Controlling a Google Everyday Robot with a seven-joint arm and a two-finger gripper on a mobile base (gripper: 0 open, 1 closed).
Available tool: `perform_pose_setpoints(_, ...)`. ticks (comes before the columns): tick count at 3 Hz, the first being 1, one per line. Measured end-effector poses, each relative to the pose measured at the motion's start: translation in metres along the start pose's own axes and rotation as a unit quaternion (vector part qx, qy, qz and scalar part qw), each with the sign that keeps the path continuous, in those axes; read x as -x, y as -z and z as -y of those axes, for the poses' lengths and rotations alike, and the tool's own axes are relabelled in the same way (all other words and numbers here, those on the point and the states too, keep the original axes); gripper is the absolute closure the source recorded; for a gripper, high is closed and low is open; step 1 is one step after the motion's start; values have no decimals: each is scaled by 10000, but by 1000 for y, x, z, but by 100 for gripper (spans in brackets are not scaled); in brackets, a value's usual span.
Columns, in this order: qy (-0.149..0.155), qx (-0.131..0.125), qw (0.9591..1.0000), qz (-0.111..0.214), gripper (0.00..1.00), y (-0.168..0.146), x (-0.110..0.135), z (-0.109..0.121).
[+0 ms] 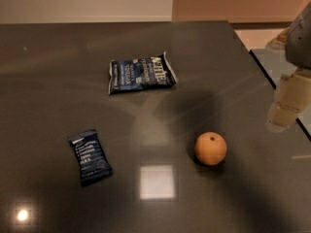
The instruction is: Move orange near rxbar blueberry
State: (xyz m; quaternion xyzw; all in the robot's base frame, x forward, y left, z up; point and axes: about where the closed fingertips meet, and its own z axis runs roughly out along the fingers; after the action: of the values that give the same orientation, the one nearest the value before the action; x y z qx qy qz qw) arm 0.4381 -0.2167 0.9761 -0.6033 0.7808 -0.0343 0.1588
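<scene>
The orange point(211, 148) is a small round fruit with a dark stem dot, resting on the dark table right of the middle. The rxbar blueberry point(89, 157) is a narrow navy wrapper with pale text lines, lying flat at the front left, well apart from the orange. My gripper point(287, 106) hangs at the right edge of the view, pale and blocky, above the table's right side and to the upper right of the orange. It holds nothing that I can see.
A larger blue-and-white chip bag point(140, 74) lies at the back middle. The dark glossy table point(48, 81) has its right edge point(272, 81) running diagonally near the gripper, with pale floor beyond it. A wall runs along the back.
</scene>
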Motion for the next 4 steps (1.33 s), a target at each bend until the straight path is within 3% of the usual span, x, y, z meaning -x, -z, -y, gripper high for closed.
perform_pose_setpoints(1,0,-1,10000,0,0,0,0,0)
perform_pose_setpoints(2,121,83,9996,229,0,-1,7,-4)
perform_pose_setpoints(3,403,270,9967,652,0,-11,21,-21)
perform_pose_setpoints(4,706,557,9911,986,0,-32,34,-42)
